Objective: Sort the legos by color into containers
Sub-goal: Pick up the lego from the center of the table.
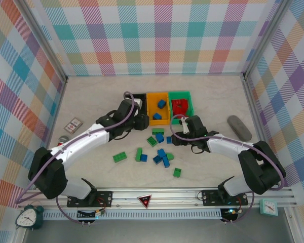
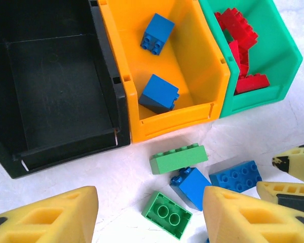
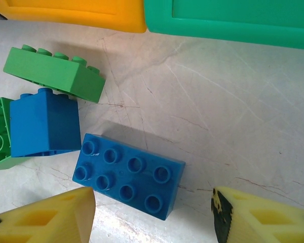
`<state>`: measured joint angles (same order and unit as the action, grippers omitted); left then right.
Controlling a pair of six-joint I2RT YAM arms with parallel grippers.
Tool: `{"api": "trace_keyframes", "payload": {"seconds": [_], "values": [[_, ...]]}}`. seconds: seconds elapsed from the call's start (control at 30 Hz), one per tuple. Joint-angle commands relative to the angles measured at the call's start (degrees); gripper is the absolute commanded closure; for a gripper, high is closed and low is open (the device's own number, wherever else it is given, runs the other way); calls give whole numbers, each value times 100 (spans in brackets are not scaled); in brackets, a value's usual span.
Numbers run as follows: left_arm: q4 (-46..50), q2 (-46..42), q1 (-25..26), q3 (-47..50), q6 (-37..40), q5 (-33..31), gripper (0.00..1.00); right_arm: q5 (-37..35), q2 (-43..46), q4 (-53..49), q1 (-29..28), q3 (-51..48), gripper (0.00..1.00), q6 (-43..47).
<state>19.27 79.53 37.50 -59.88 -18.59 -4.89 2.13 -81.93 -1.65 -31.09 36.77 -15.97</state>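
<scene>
Left wrist camera first: the black bin [image 2: 55,91] has a bare floor. The orange bin [image 2: 167,121] is pressed against its side and holds two blue bricks [image 2: 159,93]. The green bin [image 2: 251,101] comes next, touching the orange one, with red bricks [image 2: 238,35] heaped inside.

The left hand [image 2: 147,223] hangs released, its foam fingers wide apart. A green two-by-three brick [image 2: 167,215] lies on the surface between them, and neither finger touches it. Just past it are a small blue brick [image 2: 190,187] and a long green brick [image 2: 178,158], close to the orange bin's front wall.

The right wrist camera looks down at a slant on the blue two-by-four brick [image 3: 129,174], studs up. The right hand [image 3: 154,223] is released, one finger either side of the brick's near end and neither pressing it. To the brick's right is clear marbled surface up to the green bin's front edge.

From the top camera there is a second scatter of green and blue bricks [image 1: 162,154] nearer the arm bases. There is bare surface [image 1: 213,96] behind and right of the bins, out to a grey oblong object [image 1: 239,127]. A patterned card [image 1: 73,124] lies far left. Checked walls [image 1: 152,35] close off three sides.
</scene>
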Motion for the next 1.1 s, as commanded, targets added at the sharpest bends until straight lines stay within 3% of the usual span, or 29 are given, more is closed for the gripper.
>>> {"api": "trace_keyframes", "payload": {"seconds": [0.0, 0.4, 0.97, 1.07], "values": [[-546, -359, 73, 398, -213, -42, 43, 86, -129, 51, -88, 187, 36, 23], [-713, -997, 168, 1243, -496, -171, 43, -55, -654, -204, -339, 552, 26, 88], [-622, -1254, 223, 1575, -565, -308, 43, -776, -1359, -702, -722, 1121, 23, 48], [-585, -1276, 223, 1594, -566, -337, 43, -698, -1396, -697, -734, 1142, 19, 56]]}}
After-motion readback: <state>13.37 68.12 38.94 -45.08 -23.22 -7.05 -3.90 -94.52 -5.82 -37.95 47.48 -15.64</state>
